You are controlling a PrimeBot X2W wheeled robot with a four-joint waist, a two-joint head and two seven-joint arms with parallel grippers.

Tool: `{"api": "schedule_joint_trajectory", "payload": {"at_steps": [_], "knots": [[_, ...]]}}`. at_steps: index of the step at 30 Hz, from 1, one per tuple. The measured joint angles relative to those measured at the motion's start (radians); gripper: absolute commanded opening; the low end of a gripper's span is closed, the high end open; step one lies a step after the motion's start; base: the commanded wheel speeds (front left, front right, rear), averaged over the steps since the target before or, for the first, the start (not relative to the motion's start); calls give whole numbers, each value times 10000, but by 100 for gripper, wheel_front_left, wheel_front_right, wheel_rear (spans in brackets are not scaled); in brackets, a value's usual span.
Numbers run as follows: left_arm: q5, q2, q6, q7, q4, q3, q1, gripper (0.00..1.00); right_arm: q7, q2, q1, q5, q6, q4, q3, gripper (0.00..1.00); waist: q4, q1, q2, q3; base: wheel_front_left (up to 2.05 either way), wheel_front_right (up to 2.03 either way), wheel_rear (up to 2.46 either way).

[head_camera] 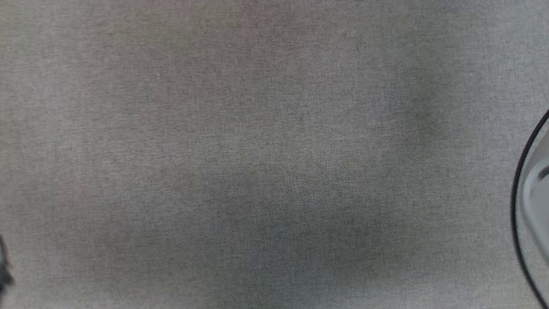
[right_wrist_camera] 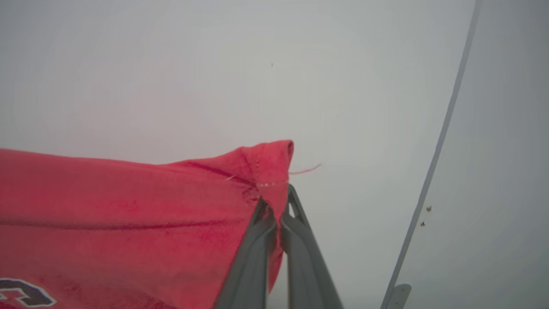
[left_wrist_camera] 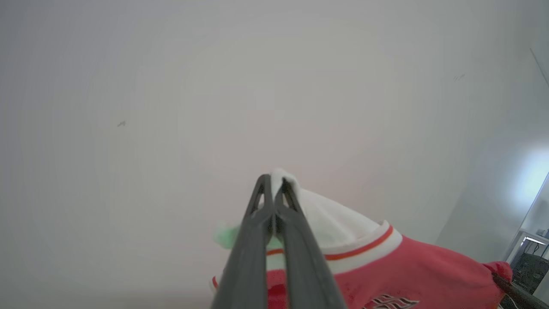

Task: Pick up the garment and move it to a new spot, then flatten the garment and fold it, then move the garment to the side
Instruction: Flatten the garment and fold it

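In the left wrist view my left gripper (left_wrist_camera: 274, 182) is shut on the tip of the garment's white sleeve (left_wrist_camera: 330, 219). Red stripe trim runs below that sleeve, and the garment (left_wrist_camera: 407, 266) stretches red to the lower right, where a dark finger (left_wrist_camera: 514, 294) meets its far corner. In the right wrist view my right gripper (right_wrist_camera: 276, 195) is shut on a stitched red corner of the garment (right_wrist_camera: 128, 206). The cloth spreads taut to the left, with a black, white-outlined letter (right_wrist_camera: 21, 294) at the bottom edge. Both wrist views look past the garment at a pale wall.
The head view looks down on a grey woven surface (head_camera: 274, 154). A pale rounded arm part with a dark cable (head_camera: 536, 193) sits at its right edge, and a dark blur (head_camera: 4, 266) at its lower left edge. Dark equipment (left_wrist_camera: 529, 262) stands at the far right of the left wrist view.
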Motion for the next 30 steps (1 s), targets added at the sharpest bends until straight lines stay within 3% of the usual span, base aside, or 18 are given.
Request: {"api": "schedule_joint_trajectory", "payload": {"at_steps": [10, 14, 20, 21, 30], "knots": [[-1666, 10, 27, -372, -3068, -205, 5987, 0, -489, -73, 3643, 761, -15, 391, 685, 0, 226, 0, 0, -574, 0, 0, 0], [-1509, -188, 27, -405, -3975, 75, 7867, 0, -171, -299, 5117, 1377, -17, -100, 1097, 0, 326, 0, 0, -814, 0, 0, 0], [-619, -380, 27, -414, -5607, 504, 11444, 0, 838, -692, 8279, 2867, -29, -2148, 1852, 0, 477, 0, 0, -1347, 0, 0, 0], [-593, -548, 29, -414, -6009, 696, 12323, 0, 1235, -851, 9379, 3344, -29, -3016, 1875, 0, 534, 0, 0, -1535, 0, 0, 0], [230, -343, 27, -416, -7549, 1126, 15032, 0, 3091, -865, 13872, 4562, -38, -7302, 1446, 0, 873, 0, 0, -2145, 0, 0, 0]]}}
